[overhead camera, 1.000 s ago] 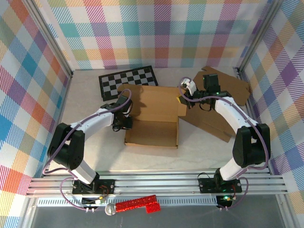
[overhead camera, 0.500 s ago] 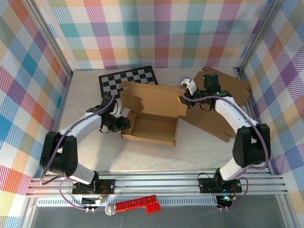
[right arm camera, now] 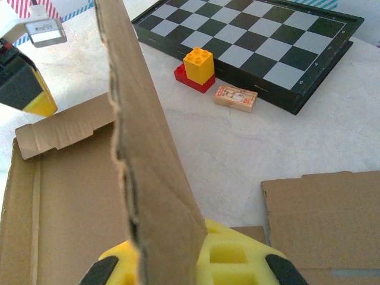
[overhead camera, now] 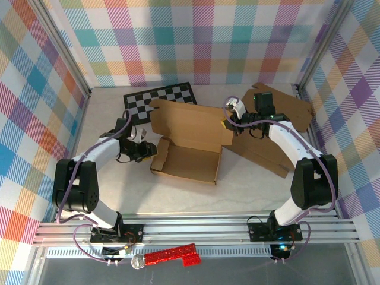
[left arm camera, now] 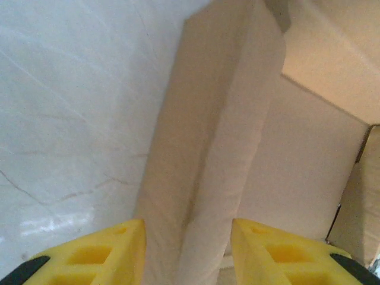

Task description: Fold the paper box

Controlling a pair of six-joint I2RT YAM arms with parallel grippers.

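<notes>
The brown paper box point(overhead camera: 190, 159) lies open in the middle of the table, its lid panel point(overhead camera: 193, 123) raised at the back. My left gripper point(overhead camera: 149, 150) is at the box's left side. In the left wrist view its yellow fingers point(left arm camera: 116, 252) stand open on either side of the doubled-over side wall point(left arm camera: 208, 148). My right gripper point(overhead camera: 227, 124) is at the lid's right edge. It is shut on an upright cardboard flap point(right arm camera: 148, 154) that rises between the fingers of this gripper point(right arm camera: 178, 261).
A chessboard point(overhead camera: 160, 98) lies behind the box. In front of its edge sit a yellow brick on a red one point(right arm camera: 198, 65) and a small printed box point(right arm camera: 236, 98). Flat cardboard sheets point(overhead camera: 285, 113) lie under the right arm. Plaid walls close three sides.
My left gripper has opened and moved slightly leftwards at the box's left wall. The box has turned a little. The right arm has held still.
</notes>
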